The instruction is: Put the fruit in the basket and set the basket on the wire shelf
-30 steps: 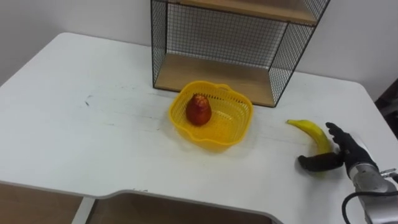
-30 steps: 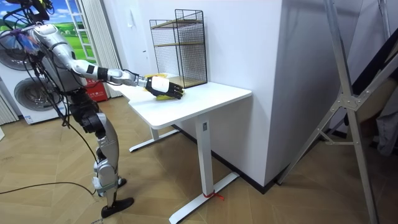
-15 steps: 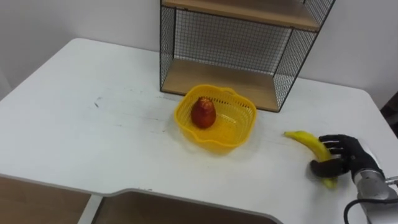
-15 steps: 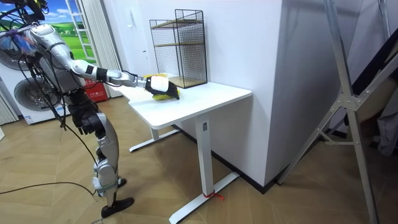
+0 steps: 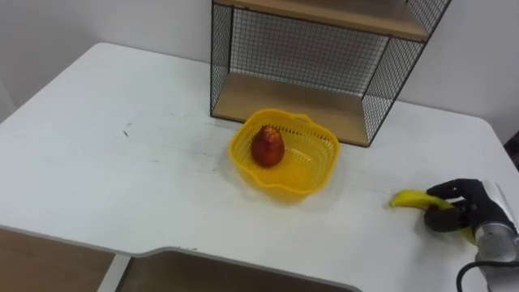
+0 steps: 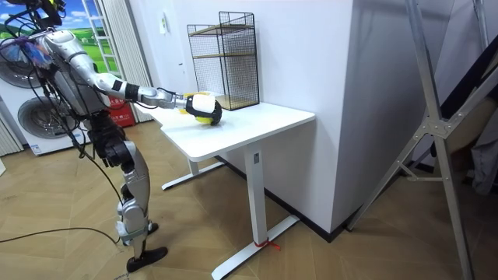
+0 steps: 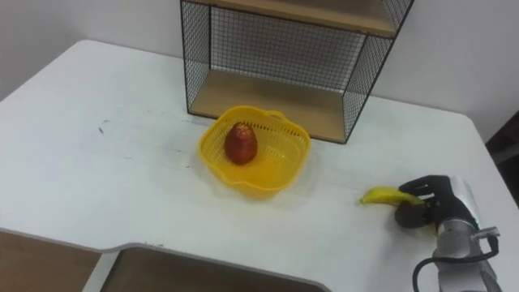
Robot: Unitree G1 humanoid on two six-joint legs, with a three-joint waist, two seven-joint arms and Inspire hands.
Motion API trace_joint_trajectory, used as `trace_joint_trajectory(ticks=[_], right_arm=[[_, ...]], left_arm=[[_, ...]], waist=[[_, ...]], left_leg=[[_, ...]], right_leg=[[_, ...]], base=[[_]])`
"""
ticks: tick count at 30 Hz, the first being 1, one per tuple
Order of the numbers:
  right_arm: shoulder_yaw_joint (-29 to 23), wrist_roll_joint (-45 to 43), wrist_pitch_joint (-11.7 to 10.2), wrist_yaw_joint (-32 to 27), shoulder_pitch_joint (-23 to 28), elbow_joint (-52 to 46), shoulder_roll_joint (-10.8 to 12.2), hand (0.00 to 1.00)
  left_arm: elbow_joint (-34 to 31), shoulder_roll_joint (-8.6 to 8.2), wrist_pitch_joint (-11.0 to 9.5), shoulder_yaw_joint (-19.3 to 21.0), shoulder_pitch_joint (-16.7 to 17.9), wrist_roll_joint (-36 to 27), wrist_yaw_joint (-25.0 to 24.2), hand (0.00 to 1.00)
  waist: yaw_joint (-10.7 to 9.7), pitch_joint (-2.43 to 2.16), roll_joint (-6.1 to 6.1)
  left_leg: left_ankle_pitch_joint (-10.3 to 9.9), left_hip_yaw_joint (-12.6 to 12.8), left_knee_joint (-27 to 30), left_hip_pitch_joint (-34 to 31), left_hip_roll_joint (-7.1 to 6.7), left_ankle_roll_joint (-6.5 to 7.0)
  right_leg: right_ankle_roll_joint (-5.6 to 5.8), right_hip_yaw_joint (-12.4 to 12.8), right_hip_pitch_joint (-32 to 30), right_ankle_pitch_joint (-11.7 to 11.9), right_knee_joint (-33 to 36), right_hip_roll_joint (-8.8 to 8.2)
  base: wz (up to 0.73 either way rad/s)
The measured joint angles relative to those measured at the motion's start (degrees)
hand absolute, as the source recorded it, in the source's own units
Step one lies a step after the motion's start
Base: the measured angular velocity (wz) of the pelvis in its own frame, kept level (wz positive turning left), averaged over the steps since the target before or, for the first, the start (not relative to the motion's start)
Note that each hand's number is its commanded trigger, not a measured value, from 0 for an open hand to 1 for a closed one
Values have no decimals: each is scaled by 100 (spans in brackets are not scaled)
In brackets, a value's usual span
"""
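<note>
A yellow plastic basket (image 5: 285, 191) stands on the white table (image 5: 122, 178) in front of the wire shelf (image 5: 312, 104). A red fruit (image 5: 268, 146) lies in the basket's left half. At the table's right side lies a yellow banana (image 5: 409, 199), its tip pointing left toward the basket. My right hand (image 5: 464, 212) has its dark fingers curled round the banana's right end, which it hides. In the room view the robot stands at the table's end with that arm stretched over the top, and the right hand (image 6: 201, 106) is seen near the shelf (image 6: 226, 58).
The shelf has a wooden lower board and a second board above, with black mesh sides. The table's front edge (image 5: 186, 253) has a curved cut-out close to me. Bare tabletop spreads left of the basket and between basket and banana.
My right hand's fingers have curled from straight to wrapped round the banana. The banana has swung so its tip points left. The eye views have shifted a little.
</note>
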Motion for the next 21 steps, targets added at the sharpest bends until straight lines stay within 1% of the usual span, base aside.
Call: trace_joint_trajectory(ticks=[7, 10, 12, 15, 16, 17, 18, 20, 21], right_arm=[[-15, 158, 64, 142, -46, -121, -17, 100], [-54, 293, 134, 224, -4, -336, 25, 100], [-53, 447, 202, 275, -4, -472, 43, 100], [-48, 854, 372, 353, -3, -767, 47, 100], [-42, 1089, 457, 380, 14, -928, 63, 100], [-36, 1363, 462, 400, 68, -1072, 103, 100], [-35, 1500, 462, 396, 101, -1139, 124, 100], [89, 2168, 464, 410, 222, -1336, 170, 100], [112, 2316, 462, 423, 228, -1366, 190, 100]], left_arm=[[-7, 5, 18, -117, -28, -8, 0, 0], [-16, 1, 18, -119, -42, -10, 0, 0], [-34, -16, 18, -120, -39, -12, 0, 0], [-57, -43, 14, -151, -44, -22, 1, 0], [-59, -43, 14, -162, -53, -22, 1, 0], [-58, -42, 14, -160, -82, -20, 3, 0], [-58, -43, 13, -163, -91, -18, 3, 0], [-56, -43, 12, -163, -95, -10, 4, 0], [-56, -46, 12, -163, -105, -10, 4, 0]], waist=[[11, -3, 27], [-48, -4, 40], [-75, -9, 53], [-94, -15, 88], [-99, -24, 104], [-101, -13, 119], [-100, -12, 123], [-96, -12, 140], [-97, -10, 142]], left_leg=[[-15, 79, 33, -17, 19, -2], [-17, 97, 4, -8, 12, 0], [-14, 155, -39, -1, 22, 1], [-14, 252, -84, -25, 38, 3], [-13, 297, -115, -47, 46, 3], [-12, 320, -124, -68, 54, 5], [-11, 332, -128, -66, 54, 5], [-12, 375, -135, -42, 68, 5], [-12, 387, -136, -43, 71, 5]], right_leg=[[-7, 100, -20, 2, -31, 22], [-5, 143, -23, 1, -48, 23], [-5, 198, -63, 1, -43, 26], [-6, 291, -150, 1, -26, 32], [-5, 312, -184, 2, -17, 34], [-7, 320, -209, 8, -8, 35], [-7, 330, -211, 9, -6, 35], [-7, 351, -220, 9, -5, 36], [-7, 361, -226, 9, -5, 38]], base=[[-4], [-2], [-14], [-18], [-16], [-15], [-9], [-8], [-8]])
